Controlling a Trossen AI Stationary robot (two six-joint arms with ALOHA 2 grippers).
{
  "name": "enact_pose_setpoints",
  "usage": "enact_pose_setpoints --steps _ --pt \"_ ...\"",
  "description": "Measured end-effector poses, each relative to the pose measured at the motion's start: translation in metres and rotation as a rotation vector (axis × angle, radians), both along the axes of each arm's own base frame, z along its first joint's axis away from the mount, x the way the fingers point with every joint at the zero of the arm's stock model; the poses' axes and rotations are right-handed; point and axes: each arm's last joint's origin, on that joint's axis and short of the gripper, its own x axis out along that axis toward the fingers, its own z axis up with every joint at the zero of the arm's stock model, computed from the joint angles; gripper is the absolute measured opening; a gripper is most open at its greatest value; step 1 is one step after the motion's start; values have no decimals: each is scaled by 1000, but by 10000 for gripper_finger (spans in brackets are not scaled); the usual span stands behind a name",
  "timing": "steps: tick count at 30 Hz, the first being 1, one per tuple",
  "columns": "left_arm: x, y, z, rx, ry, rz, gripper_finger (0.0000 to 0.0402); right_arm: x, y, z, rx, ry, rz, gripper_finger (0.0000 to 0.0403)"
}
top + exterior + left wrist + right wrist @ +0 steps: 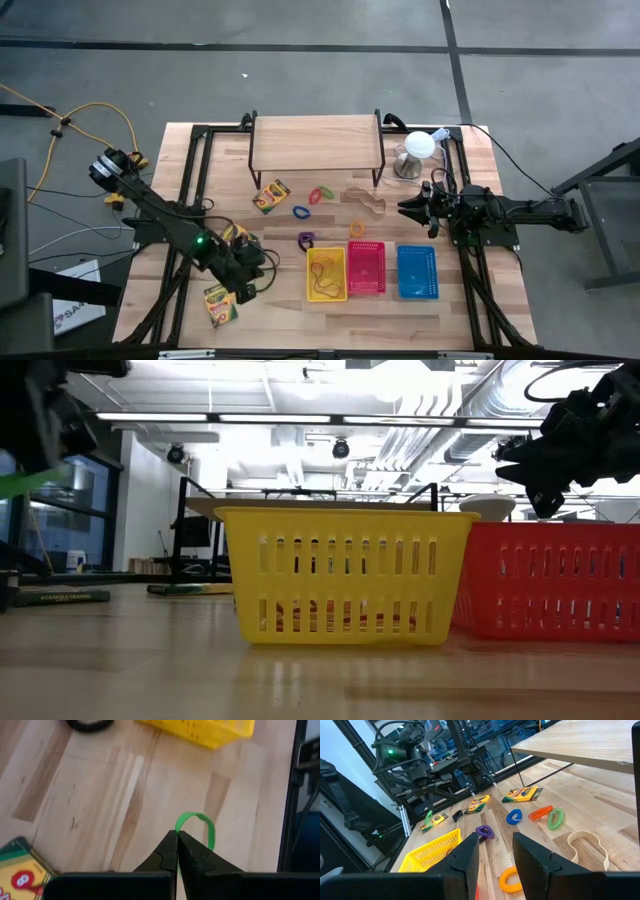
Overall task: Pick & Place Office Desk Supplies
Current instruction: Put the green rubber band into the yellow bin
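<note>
My left gripper (177, 834) is shut on a green rubber band (196, 822) and hovers above the table, left of the yellow basket (327, 273). The right wrist view shows the band (428, 815) under that arm too. My right gripper (495, 855) stands open and level at the table's right side (405, 208), touching nothing. Crayon boxes (271, 196) (221, 304) lie flat on the wood. Between the shelf and the baskets lie blue (302, 211), orange (357, 228) and purple (307, 240) rings and a tan band (366, 201). My left gripper pinches one spot of the green rubber band (179, 827) between its two fingertips. The fingers slant down toward the table. The rest of the loop (205, 822) arches out ahead of the tips, lifted clear of the wood.
Red (366, 267) and blue (416, 272) baskets stand right of the yellow one near the front edge. A wooden shelf on black legs (316, 143) spans the far middle, and a white dome on a metal base (418, 150) stands at the far right. Black frame rails line both table sides.
</note>
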Motion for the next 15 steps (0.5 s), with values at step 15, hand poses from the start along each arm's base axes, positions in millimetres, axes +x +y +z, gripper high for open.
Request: enact_pose_setpoints --steps 15 --pt "45 38 5 7 -161 61 0 0 0 0 0 0 0 107"
